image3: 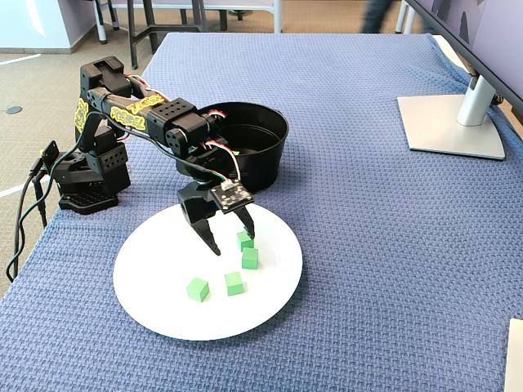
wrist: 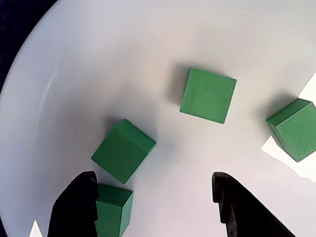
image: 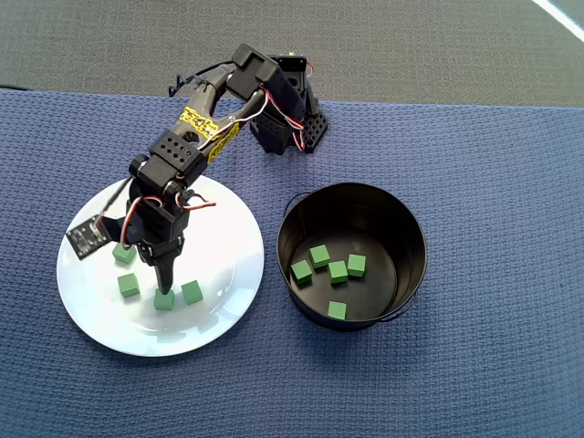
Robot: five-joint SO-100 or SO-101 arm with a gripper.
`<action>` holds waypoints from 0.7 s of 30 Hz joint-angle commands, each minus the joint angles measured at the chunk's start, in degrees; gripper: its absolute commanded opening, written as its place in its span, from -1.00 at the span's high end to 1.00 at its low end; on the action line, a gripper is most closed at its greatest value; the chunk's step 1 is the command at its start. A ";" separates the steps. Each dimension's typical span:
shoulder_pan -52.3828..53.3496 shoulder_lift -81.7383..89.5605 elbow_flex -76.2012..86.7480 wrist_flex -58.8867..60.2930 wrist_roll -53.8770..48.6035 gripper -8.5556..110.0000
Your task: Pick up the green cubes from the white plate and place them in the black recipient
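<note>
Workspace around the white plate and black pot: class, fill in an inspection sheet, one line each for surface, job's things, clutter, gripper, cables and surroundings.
Surface: blue woven cloth covers the table.
Job's things: white plate holds four green cubes; black pot holds five more cubes.
Clutter: monitor stand and a white object at the edge seen on the cloth besides the arm's base.
Gripper: gripper open, low over the plate; in the wrist view one cube sits beside one finger, and nothing is gripped.
Cables: red and white wires run along the arm; black leads hang off the table edge by the base.
Surroundings: monitor stand on the far side of the table; chair legs beyond.
</note>
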 commanded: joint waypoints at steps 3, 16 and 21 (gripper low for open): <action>-3.69 1.14 0.53 2.29 2.90 0.47; -7.82 6.42 9.05 1.23 5.89 0.46; -8.53 6.50 10.20 -0.97 5.62 0.46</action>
